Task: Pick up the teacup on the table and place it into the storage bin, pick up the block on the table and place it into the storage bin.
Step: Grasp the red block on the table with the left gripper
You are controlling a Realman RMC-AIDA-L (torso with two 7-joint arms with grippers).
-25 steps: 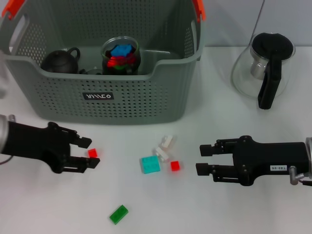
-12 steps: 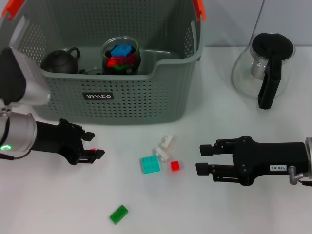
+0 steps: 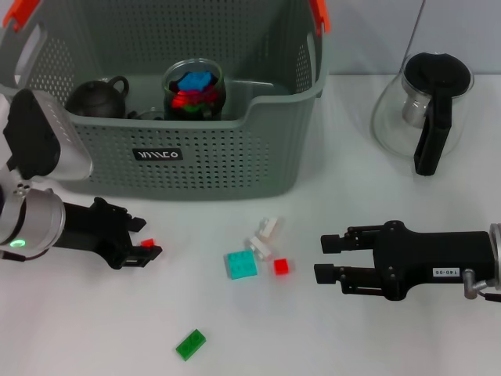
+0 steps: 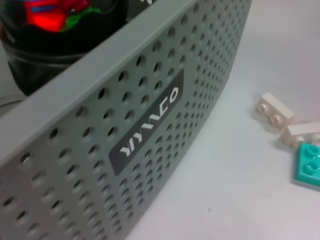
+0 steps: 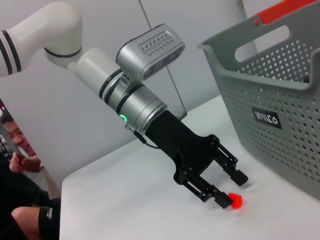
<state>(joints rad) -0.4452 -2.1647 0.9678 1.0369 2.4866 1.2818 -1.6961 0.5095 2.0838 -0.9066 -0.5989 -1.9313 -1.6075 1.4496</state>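
While my left gripper (image 3: pixel 149 244) spreads open around a small red block (image 3: pixel 147 244), grey-green storage bin (image 3: pixel 258 149) holding dark teapot (image 3: pixel 98 97), block-filled glass teacup (image 3: pixel 194 90), my right gripper (image 3: pixel 329 257) open, idle.

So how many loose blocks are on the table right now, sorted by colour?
Red blocks: 2
White blocks: 2
Teal block: 1
Green block: 1
Total: 6

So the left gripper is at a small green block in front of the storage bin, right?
Not quite: the block at the left gripper is red, as the right wrist view shows; the green block lies apart, nearer the robot. It is in front of the storage bin.
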